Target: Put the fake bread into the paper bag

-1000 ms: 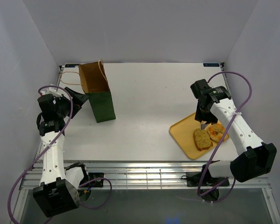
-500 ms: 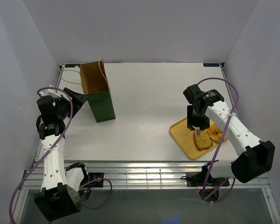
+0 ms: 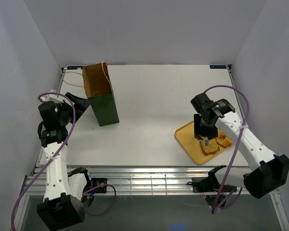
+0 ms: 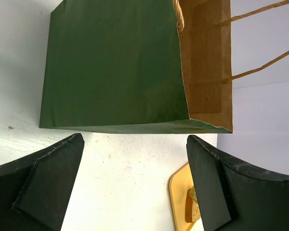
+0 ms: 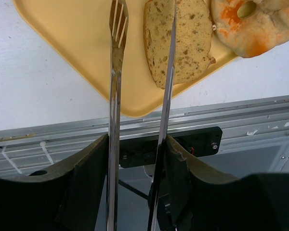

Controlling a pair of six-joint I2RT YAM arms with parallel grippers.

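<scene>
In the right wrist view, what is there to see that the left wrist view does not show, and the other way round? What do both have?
Only the right wrist view: the metal tongs held in the right pincer, their tips over the yellow tray, with the speckled slice and the round bun.

Only the left wrist view: the paper bag with its cord handles, beyond the open left pincer.

Both: the yellow tray on the white table. The left wrist view shows only its corner, with one bread piece.

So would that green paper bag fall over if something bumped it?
Probably, quite easily. The paper bag stands tall on a narrow base, so a nudge near the top may tip it. Its thin paper walls look light and bendy, so they would likely crumple rather than push back.
</scene>
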